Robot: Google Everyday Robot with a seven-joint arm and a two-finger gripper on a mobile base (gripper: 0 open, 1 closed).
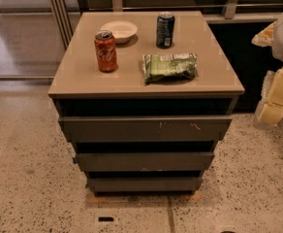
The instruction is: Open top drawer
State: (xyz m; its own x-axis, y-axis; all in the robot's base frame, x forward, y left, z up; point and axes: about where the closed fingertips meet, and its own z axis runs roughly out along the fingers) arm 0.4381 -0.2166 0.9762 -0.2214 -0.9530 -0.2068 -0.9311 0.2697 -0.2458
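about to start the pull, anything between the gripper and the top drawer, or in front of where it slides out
Nothing visible does. The gripper hangs at the right edge, beside the cabinet, with only open space toward the top drawer. Only floor lies in front of the drawer.

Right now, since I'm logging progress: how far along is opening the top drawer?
Nothing looks done: the top drawer front sits under the countertop edge. In hand: the gripper hangs at the right edge, apart from the drawer. Left: reaching the front and pulling it out.
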